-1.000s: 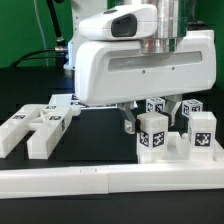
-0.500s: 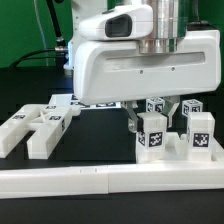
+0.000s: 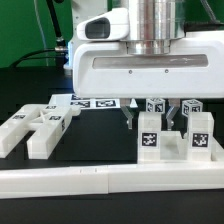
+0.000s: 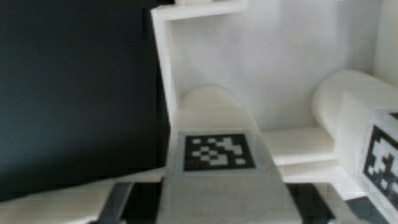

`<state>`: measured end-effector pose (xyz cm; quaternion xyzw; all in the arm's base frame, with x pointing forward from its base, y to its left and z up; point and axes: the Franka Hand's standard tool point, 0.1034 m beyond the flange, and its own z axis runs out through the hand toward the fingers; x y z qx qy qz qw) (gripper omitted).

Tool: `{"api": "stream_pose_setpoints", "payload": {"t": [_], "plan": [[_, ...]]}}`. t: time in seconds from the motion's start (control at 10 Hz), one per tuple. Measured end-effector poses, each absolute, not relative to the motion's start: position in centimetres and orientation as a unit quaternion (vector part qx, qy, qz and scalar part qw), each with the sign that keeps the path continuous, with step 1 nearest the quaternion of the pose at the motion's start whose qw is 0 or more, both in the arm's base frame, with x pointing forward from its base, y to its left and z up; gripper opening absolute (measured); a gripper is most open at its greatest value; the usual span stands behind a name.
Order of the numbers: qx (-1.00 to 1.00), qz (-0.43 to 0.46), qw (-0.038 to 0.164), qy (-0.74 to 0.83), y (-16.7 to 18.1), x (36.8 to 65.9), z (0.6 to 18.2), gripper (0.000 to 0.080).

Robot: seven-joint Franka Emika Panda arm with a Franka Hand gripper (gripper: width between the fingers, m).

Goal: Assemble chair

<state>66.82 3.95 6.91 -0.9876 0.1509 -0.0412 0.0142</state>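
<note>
A white upright chair piece [image 3: 150, 140] with a black-and-white tag on its face stands at the exterior view's right. My gripper [image 3: 150, 124] comes straight down over its top, one dark finger [image 3: 130, 121] on either side. In the wrist view the same tagged piece [image 4: 221, 150] fills the space between the two dark pads [image 4: 143, 200], which press against its sides, so the gripper [image 4: 210, 205] is shut on it. A second tagged upright piece [image 3: 201, 134] stands just to its right. The large white hand hides whatever is behind.
One flat white two-legged chair part lies at the exterior view's left. The marker board [image 3: 95, 102] lies behind it. Two more tagged pieces [image 3: 156, 104] [image 3: 191, 106] stand behind the gripper. A long white bar [image 3: 60, 181] runs along the front.
The fingers have closed in from either side onto the tagged upright piece. The hand has turned a good way, now facing the exterior camera squarely. The piece itself has turned with the hand.
</note>
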Motion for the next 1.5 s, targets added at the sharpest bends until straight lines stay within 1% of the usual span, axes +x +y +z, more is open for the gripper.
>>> {"api": "stream_pose_setpoints", "payload": {"t": [0.2, 0.5, 0.6, 0.7, 0.8, 0.9, 1.0, 1.1, 1.2, 1.5], "plan": [[-0.971, -0.023, 0.008, 0.24, 3.4, 66.1, 7.0, 0.0296], [-0.966, -0.019, 0.004, 0.259, 3.1, 65.9, 6.9, 0.03], [-0.966, -0.019, 0.004, 0.259, 3.1, 65.9, 6.9, 0.0467], [-0.966, -0.019, 0.004, 0.259, 3.1, 65.9, 6.9, 0.0606], [-0.967, -0.021, 0.005, 0.254, 3.1, 66.1, 7.3, 0.0637], [-0.969, -0.024, 0.005, 0.246, 3.2, 66.1, 7.8, 0.0637], [-0.974, -0.03, 0.005, 0.225, 3.7, 65.8, 8.8, 0.0647], [-0.976, -0.036, 0.008, 0.214, 4.0, 65.1, 9.3, 0.0647], [-0.976, -0.035, 0.007, 0.215, 3.8, 64.5, 8.9, 0.0648], [-0.976, -0.035, 0.007, 0.215, 3.8, 64.6, 8.8, 0.0648]]}}
